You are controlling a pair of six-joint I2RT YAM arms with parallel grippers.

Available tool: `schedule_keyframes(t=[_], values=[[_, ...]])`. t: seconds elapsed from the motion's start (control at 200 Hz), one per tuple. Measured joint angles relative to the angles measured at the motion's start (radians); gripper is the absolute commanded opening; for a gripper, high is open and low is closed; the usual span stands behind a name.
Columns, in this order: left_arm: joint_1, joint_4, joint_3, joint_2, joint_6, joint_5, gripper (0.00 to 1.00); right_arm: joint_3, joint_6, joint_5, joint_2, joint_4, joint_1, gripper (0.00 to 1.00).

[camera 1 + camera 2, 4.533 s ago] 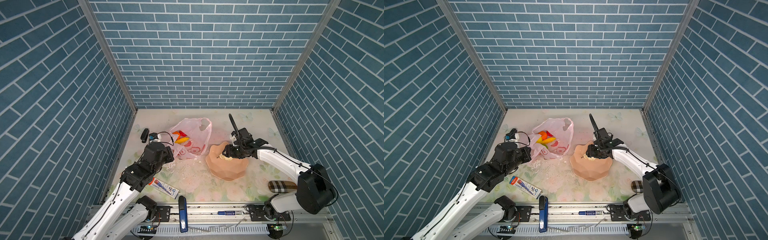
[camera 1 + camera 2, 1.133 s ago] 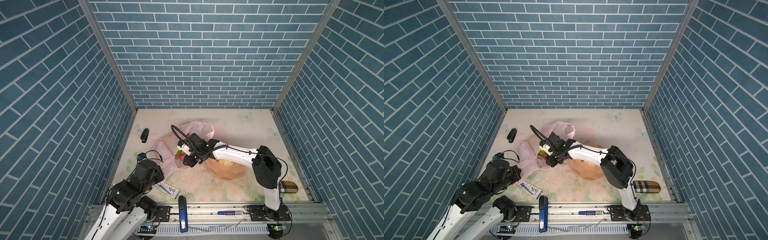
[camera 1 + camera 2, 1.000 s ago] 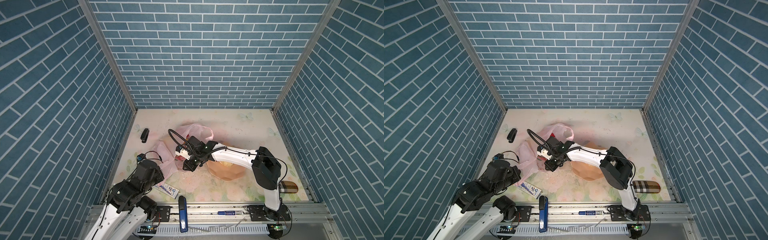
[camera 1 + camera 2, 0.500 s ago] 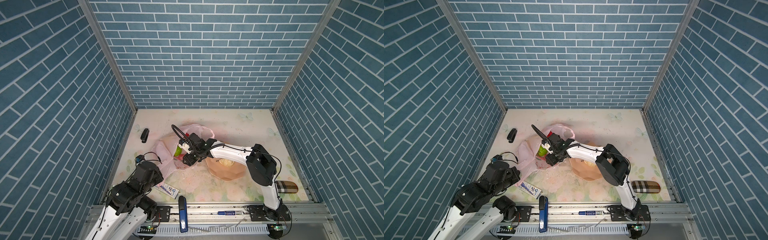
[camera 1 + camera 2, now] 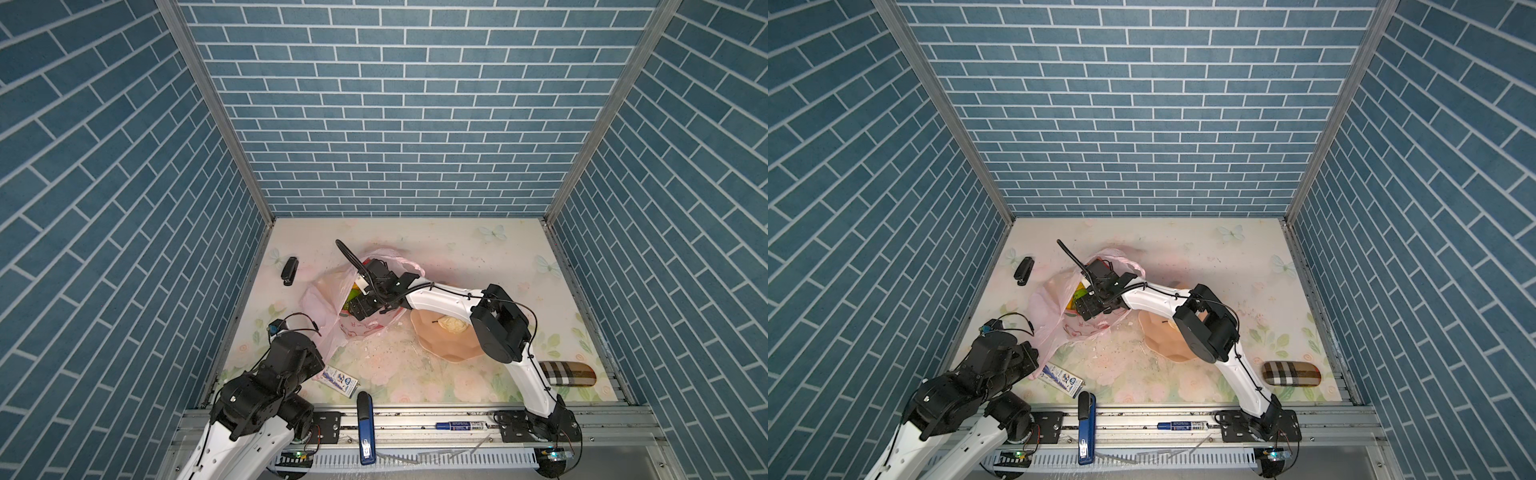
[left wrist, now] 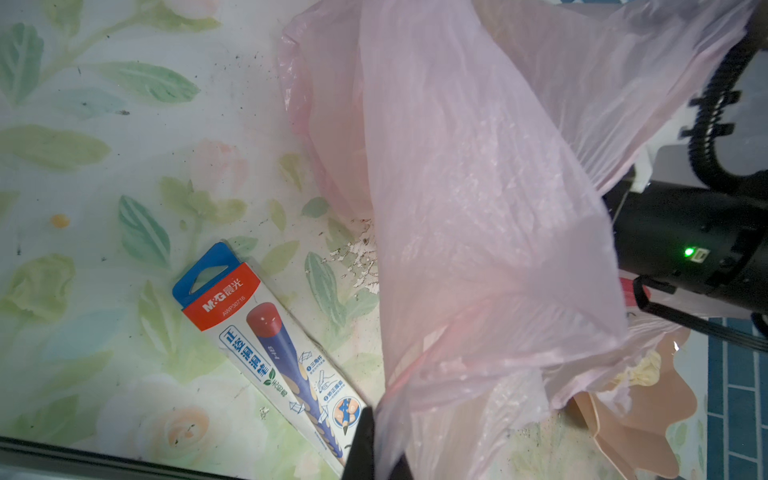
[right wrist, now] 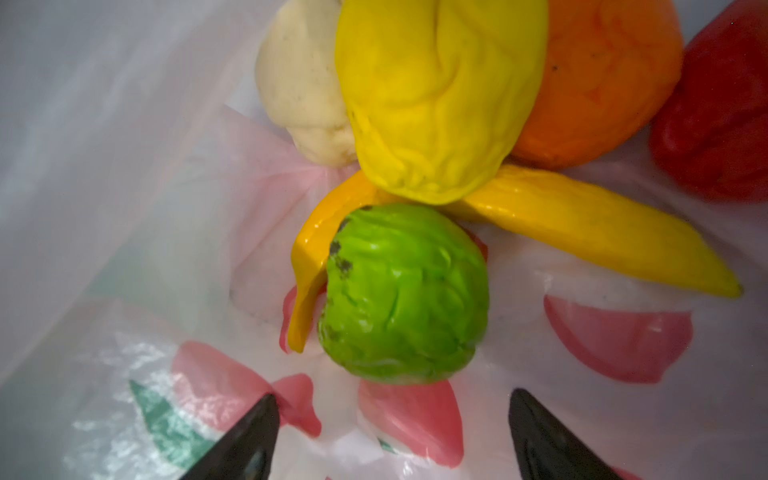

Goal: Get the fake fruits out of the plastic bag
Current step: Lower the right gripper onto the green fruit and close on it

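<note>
Green fruit: in the bag, dead ahead of the right jaws, centred between their tips, just clear of both; roundish, no long axis. Banana: behind it, length running tip to tip. Right jaws: spread wide, empty; nearer arm. Left jaws: pinched tight on bag film, well off. Cream fruit: out, on plate.

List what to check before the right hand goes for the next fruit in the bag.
1. Left hand shut on the plastic bag, holding its edge: ok.
2. Right hand open: ok.
3. Green fruit ahead of the open hand, uncovered: ok.
4. Green fruit clear of the banana: not ok, they touch.
5. Room on the plate, one cream fruit there: ok.
</note>
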Motion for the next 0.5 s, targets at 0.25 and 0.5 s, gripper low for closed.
schedule_keyframes(t=[0.25, 0.5], values=[[0.0, 0.002, -0.021, -0.003, -0.006, 0.023, 0.05, 0.111, 0.045, -0.001, 0.082, -0.002, -0.003, 0.89], [0.0, 0.017, -0.044, -0.032, -0.017, 0.042, 0.05, 0.213, 0.076, -0.001, 0.149, -0.026, -0.008, 0.88]])
